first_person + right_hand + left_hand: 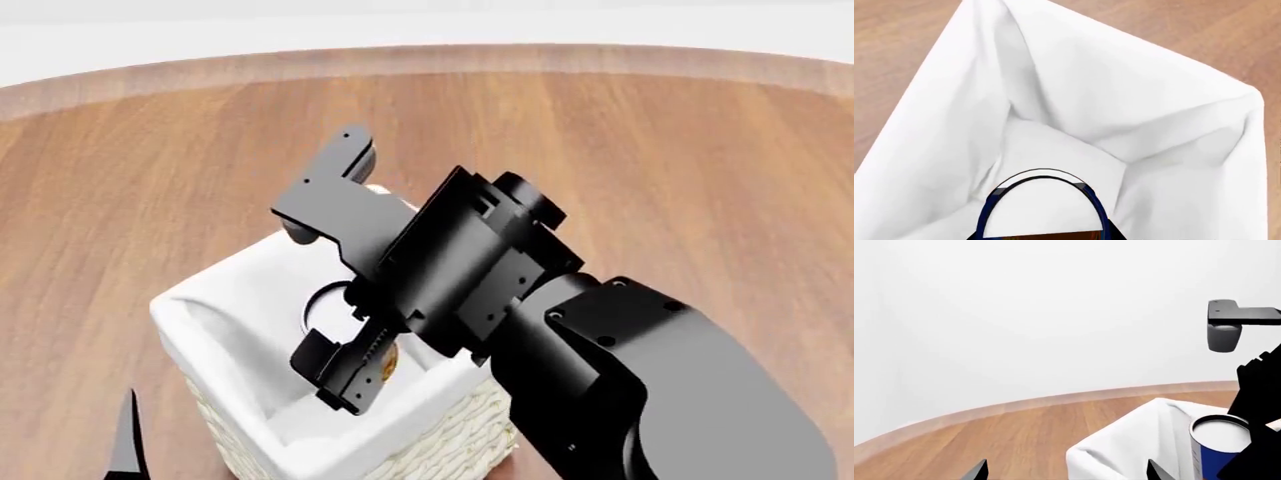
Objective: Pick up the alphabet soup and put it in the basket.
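In the head view the right hand (350, 345) hides most of the alphabet soup (324, 305). The frame's lower edge cuts the basket (227, 300). The left hand's fingertips (977, 471) barely show at the bottom.

Blue-labelled soup can (1217, 447), cream-white basket (441, 440)

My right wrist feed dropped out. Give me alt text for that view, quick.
The soup can sits at the near edge of the frame, directly above the open basket. The basket's white cloth lining fills most of the view and looks empty inside, with wooden floor beyond its rim.
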